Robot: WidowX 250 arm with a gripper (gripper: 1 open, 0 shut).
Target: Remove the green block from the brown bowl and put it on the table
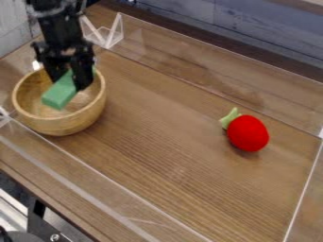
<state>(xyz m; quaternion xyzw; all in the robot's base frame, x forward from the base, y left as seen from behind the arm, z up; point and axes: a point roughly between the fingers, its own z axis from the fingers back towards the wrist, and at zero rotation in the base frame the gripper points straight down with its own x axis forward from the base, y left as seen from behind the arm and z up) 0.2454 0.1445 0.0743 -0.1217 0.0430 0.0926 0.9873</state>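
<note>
The green block [59,94] hangs tilted just above the inside of the brown bowl [53,115], which sits at the left of the table [177,151]. My gripper [66,77] points down over the bowl and is shut on the block's upper end. Its black fingers [81,70] cover the top of the block. The block's lower end is level with the bowl's rim.
A red strawberry toy [246,131] with green leaves lies at the right of the table. Low clear acrylic walls [303,180] edge the tabletop, with a clear bracket [111,33] at the back left near the arm.
</note>
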